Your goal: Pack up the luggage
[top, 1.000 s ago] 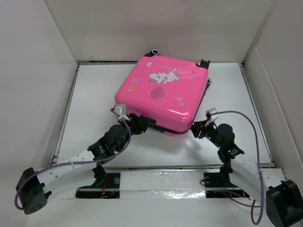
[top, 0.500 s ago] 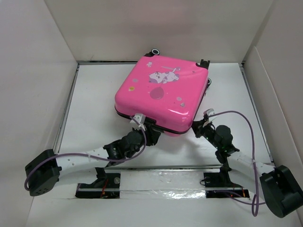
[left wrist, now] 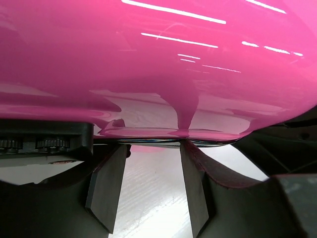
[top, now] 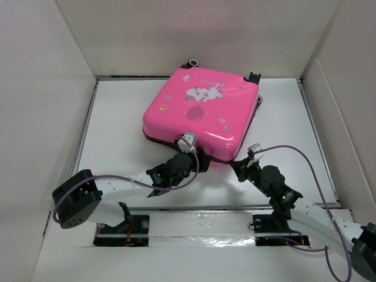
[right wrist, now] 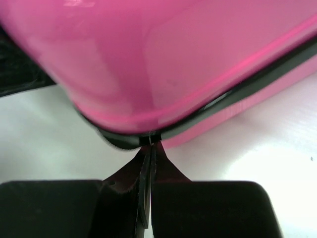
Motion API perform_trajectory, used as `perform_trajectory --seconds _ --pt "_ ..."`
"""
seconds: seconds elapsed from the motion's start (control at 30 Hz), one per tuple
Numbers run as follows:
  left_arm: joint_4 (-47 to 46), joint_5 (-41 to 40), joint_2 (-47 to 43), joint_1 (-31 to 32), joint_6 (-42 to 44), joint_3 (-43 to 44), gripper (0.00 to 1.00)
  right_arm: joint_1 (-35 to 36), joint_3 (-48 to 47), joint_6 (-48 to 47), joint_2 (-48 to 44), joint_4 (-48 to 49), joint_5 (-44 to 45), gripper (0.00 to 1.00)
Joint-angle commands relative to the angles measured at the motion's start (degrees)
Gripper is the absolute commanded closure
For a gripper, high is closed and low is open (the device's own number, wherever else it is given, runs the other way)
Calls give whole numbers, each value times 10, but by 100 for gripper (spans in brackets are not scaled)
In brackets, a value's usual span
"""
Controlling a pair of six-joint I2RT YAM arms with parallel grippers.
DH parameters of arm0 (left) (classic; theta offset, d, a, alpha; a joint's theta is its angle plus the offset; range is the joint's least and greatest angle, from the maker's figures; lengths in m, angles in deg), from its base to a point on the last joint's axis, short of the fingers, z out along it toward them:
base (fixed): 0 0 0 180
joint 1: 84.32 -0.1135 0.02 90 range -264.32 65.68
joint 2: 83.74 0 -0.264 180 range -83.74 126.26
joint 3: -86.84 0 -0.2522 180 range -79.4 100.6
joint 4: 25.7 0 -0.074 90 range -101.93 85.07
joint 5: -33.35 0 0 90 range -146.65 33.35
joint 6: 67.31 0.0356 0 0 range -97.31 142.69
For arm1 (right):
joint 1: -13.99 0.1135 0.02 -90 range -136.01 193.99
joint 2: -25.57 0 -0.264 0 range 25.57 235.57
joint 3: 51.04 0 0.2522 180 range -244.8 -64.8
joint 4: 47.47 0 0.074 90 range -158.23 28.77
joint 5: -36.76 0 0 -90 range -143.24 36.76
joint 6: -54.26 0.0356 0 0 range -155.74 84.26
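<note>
The luggage (top: 200, 111) is a bright pink hard-shell suitcase with a cartoon print, lying flat and closed at the back of the table. My left gripper (top: 198, 157) is open right of the middle of its near edge. In the left wrist view its fingertips (left wrist: 119, 148) touch the underside of the pink shell (left wrist: 173, 59), with nothing between them. My right gripper (top: 238, 166) is at the near right corner. In the right wrist view it (right wrist: 148, 146) is shut on a thin metal zipper pull (right wrist: 145, 168) that sits against the black zipper trim (right wrist: 237, 94) of the suitcase (right wrist: 148, 59).
White walls enclose the table (top: 117, 129) on the left, back and right. A raised rail (top: 200, 208) runs along the near edge by the arm bases. The suitcase's black wheels (top: 192, 62) point to the back wall.
My left gripper has slid right along the suitcase's near edge, from about the middle towards its right corner. My right gripper has shifted slightly left and nearer at the right corner.
</note>
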Motion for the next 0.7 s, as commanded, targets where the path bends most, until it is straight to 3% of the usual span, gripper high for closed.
perform_trajectory --seconds 0.0,0.17,0.27,0.4,0.53,0.67 --pt "-88 -25 15 -45 25 62 54 93 -46 86 -45 -124 -45 100" --pt "-98 -22 3 -56 22 64 54 183 -72 114 -31 -173 -37 100" --pt "-99 3 19 -56 12 79 53 221 -85 131 13 -92 4 100" --pt "-93 -2 55 -37 2 101 53 304 -155 130 191 7 74 100" --pt "-77 -8 44 -43 -7 105 53 334 -230 118 285 68 162 100" --pt "-22 -31 -27 -88 -21 73 49 334 -206 116 270 75 203 100"
